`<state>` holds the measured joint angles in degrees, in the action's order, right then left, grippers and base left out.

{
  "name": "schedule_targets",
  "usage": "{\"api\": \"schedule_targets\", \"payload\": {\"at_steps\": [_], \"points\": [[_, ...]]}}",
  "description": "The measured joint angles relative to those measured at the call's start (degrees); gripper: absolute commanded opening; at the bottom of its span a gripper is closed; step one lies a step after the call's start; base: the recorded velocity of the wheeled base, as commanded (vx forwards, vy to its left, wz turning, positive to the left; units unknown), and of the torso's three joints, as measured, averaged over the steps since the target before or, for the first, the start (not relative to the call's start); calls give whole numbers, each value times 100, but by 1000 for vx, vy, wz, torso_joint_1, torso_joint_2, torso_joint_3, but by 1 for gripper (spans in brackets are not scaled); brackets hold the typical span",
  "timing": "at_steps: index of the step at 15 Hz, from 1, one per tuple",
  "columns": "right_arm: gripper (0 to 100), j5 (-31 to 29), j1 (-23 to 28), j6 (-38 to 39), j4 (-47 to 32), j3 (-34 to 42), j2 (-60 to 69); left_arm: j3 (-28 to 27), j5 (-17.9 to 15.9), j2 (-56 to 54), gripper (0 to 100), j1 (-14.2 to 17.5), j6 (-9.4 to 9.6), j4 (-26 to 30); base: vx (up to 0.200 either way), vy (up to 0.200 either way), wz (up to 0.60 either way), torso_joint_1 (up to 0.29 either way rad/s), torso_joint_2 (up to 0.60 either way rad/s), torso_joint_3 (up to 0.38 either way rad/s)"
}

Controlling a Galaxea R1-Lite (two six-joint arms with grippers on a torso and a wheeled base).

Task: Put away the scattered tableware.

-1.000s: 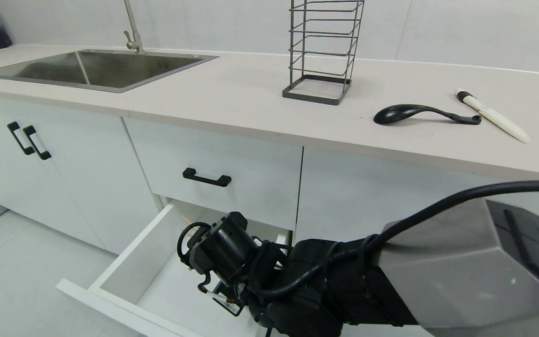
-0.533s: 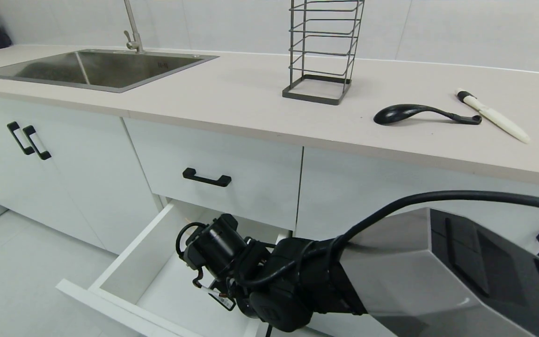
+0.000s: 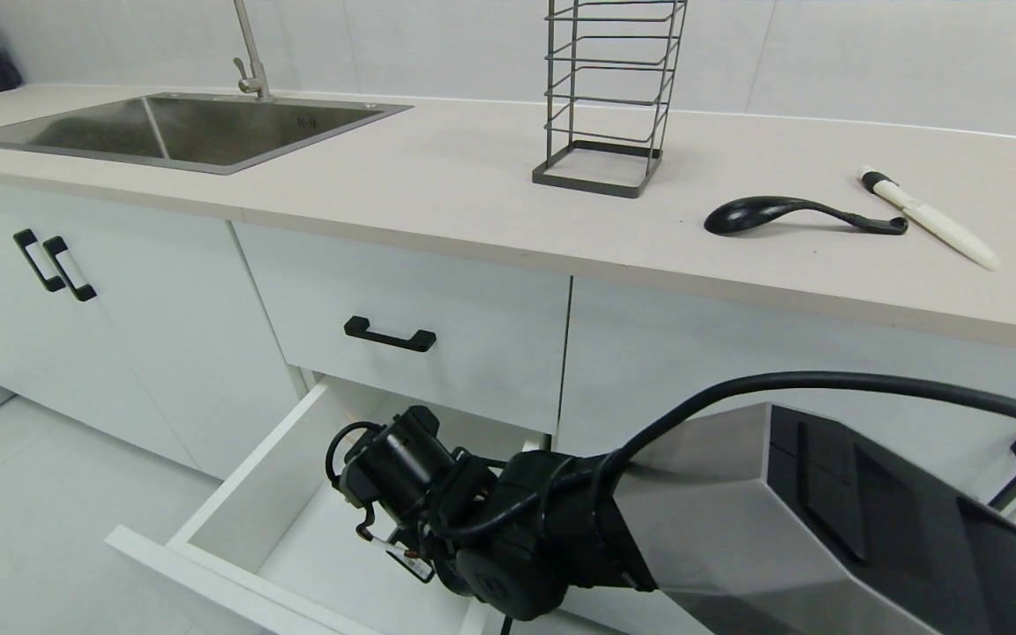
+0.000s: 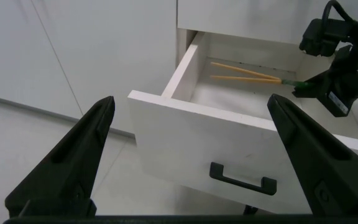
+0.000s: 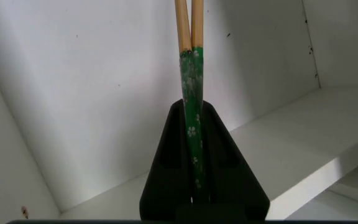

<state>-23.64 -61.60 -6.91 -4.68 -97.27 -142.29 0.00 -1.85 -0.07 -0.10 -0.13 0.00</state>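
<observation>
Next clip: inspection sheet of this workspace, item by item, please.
Surface: pale counter, sink at its left end.
Job's things: chopsticks held by the right gripper inside the open drawer; black spoon and white knife lying on the counter.
Clutter: wire rack, upright on the counter.
Grippers: right shut on chopsticks; left gripper open, facing the drawer front.
Cables: black cable along the right arm.
Surroundings: white cupboards, tiled wall.
</observation>
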Motion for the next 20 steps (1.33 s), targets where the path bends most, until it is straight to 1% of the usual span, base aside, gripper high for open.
{"api": "schedule_targets", "payload": {"at_steps": [2, 13, 20], "points": [[0, -9, 0, -23, -24, -234, -176, 0, 0, 0, 100, 2, 0, 0, 0, 0, 0, 0, 0, 0], [0, -83, 74, -20, -24, -808, -807, 0, 0, 0, 100, 0, -2, 0, 0, 0, 0, 0, 0, 0], [0, -44, 96, -116, -87, -894, -992, 0, 0, 0, 100, 0, -2, 0, 0, 0, 0, 0, 0, 0]]}}
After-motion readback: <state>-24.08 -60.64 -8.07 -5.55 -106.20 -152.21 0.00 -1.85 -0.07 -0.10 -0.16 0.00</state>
